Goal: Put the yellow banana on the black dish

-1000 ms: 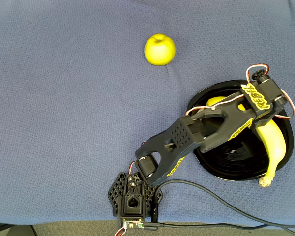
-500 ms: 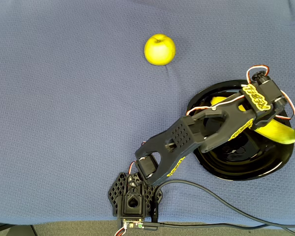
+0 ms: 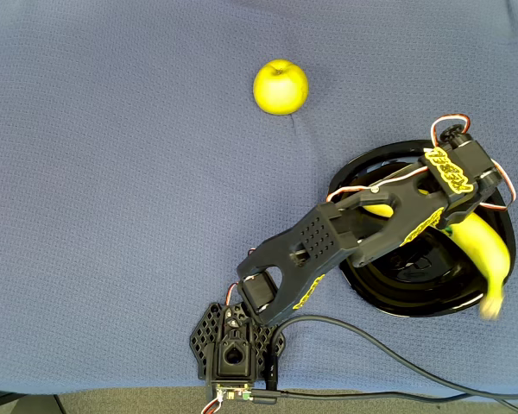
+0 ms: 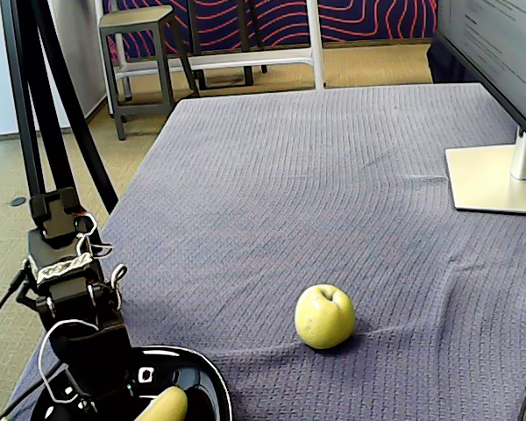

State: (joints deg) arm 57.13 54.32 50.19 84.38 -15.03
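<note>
The yellow banana (image 3: 482, 250) lies across the right half of the black dish (image 3: 388, 297), its far end blurred near the dish's lower right rim. A short yellow part of it shows left of the arm. My gripper (image 3: 440, 226) hangs right over the banana's middle, and the black and yellow arm hides the fingers, so their hold is unclear. In the fixed view one banana end (image 4: 162, 405) pokes out inside the dish (image 4: 203, 375) just below the gripper (image 4: 112, 386).
A round yellow-green apple (image 3: 281, 86) rests on the blue cloth up and left of the dish, also seen as the apple (image 4: 324, 317). A monitor foot (image 4: 495, 180) stands at the far right. The arm's base (image 3: 233, 345) and cable sit at the front edge.
The banana's free end swung out toward the dish's right rim, then back down toward the lower right; it is blurred now. The arm has barely moved.
</note>
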